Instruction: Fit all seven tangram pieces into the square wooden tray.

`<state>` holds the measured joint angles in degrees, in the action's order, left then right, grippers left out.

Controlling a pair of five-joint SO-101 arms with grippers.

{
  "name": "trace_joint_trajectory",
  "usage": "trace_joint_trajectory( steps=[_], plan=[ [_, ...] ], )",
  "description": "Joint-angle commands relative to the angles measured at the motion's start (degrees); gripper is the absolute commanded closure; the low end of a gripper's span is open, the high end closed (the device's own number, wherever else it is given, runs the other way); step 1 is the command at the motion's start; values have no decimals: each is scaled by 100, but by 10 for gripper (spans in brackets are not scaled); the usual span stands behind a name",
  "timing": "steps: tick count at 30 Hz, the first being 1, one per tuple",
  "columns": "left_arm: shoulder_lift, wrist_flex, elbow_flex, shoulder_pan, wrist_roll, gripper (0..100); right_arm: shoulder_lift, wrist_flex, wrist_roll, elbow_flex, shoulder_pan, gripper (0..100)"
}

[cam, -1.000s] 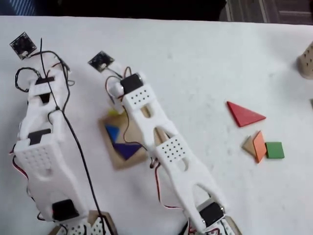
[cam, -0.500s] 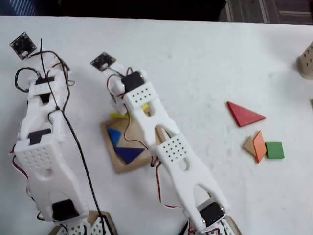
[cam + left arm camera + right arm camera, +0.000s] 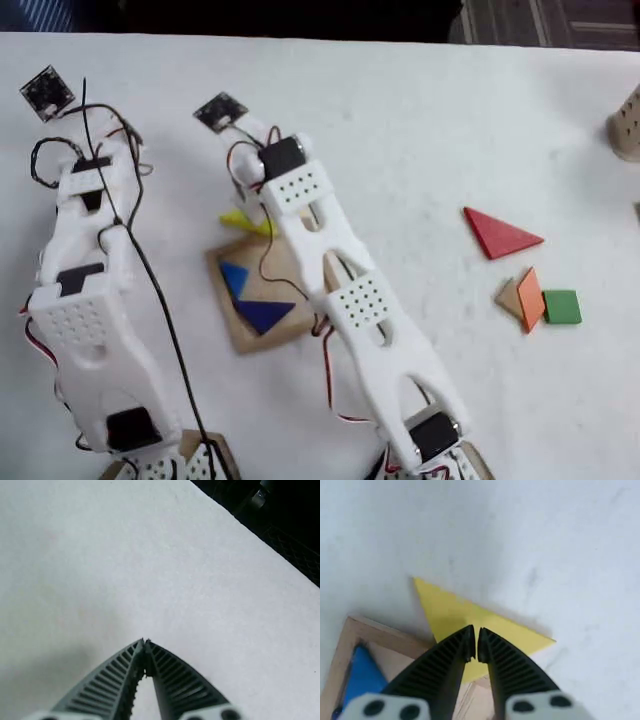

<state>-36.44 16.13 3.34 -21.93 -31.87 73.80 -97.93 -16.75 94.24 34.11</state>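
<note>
The square wooden tray (image 3: 236,335) lies mid-table and holds a light blue triangle (image 3: 232,277) and a dark blue triangle (image 3: 265,313). A yellow triangle (image 3: 245,221) lies across the tray's far corner, half on the table. In the right wrist view my right gripper (image 3: 474,636) is shut, its tips over the flat yellow triangle (image 3: 445,610), beside the tray rim (image 3: 380,630). A red triangle (image 3: 500,235), a tan piece (image 3: 509,297), an orange piece (image 3: 530,297) and a green square (image 3: 561,306) sit apart at the right. My left gripper (image 3: 145,647) is shut over bare table.
The left arm (image 3: 85,300) lies along the table's left side with a loose black cable (image 3: 150,270). The right arm (image 3: 335,285) crosses over the tray. A perforated tan object (image 3: 628,125) stands at the right edge. The table's dark far edge (image 3: 280,535) is near the left gripper.
The right arm has shifted toward the far side and to the right, uncovering more of the tray. The yellow triangle moved with it to the tray's far corner. The left arm stayed put.
</note>
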Motion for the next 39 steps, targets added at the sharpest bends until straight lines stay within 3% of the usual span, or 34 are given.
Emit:
trace_joint_trajectory(
  steps=[1,9,17,23,32,39],
  plan=[
    [101,44,352,163,88,977,-532,444,167,97,4,981],
    [101,44,343,171,88,977,215,1200,176,132,-163,981],
    [101,44,334,171,88,977,523,796,141,123,-242,981],
    [101,44,334,171,88,977,57,13,132,114,-66,981],
    [101,44,334,171,88,977,-145,-84,132,-44,-48,981],
    [101,44,352,171,88,977,-1130,-84,132,-1495,-22,981]
  ],
)
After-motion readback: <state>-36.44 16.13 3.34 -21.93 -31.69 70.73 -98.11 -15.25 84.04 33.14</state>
